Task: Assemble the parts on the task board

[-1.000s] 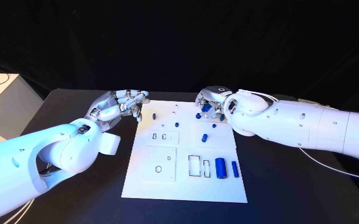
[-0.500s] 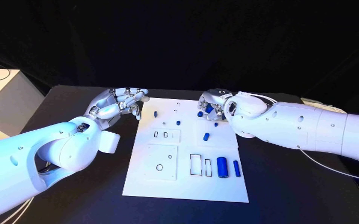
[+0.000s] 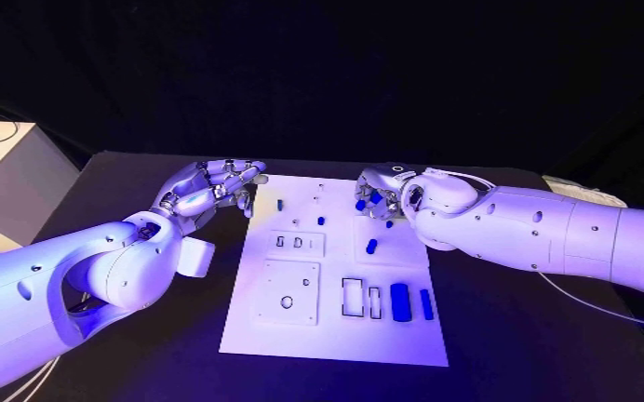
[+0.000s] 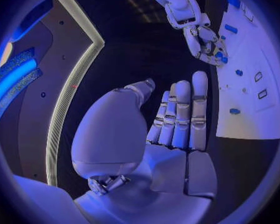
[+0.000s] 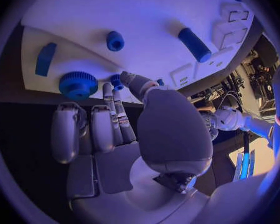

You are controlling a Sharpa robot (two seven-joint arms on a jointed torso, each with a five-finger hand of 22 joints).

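A white task board (image 3: 336,318) lies in the middle of a black table (image 3: 537,346), with small blue parts scattered over it. The right hand (image 3: 380,190) sits over the board's far right corner. In the right wrist view a small blue peg (image 5: 117,81) shows between its thumb and fingertips (image 5: 109,92); it seems to be standing there on the board's surface, not yet gripped. The step in hand looks like picking up this peg near that far corner. The next move probably calls for closing the fingers on the peg.

The left hand (image 3: 215,188) hovers just off the board's far left corner, fingers apart and holding nothing; the left wrist view shows its palm bare.

The right wrist view also shows a toothed blue wheel (image 5: 77,84), a round blue knob (image 5: 115,41) and a blue cylinder (image 5: 195,45) on the board near the peg. The head view adds what lies at the board's near right: a thick blue cylinder (image 3: 400,301) beside a thin blue bar (image 3: 427,303).
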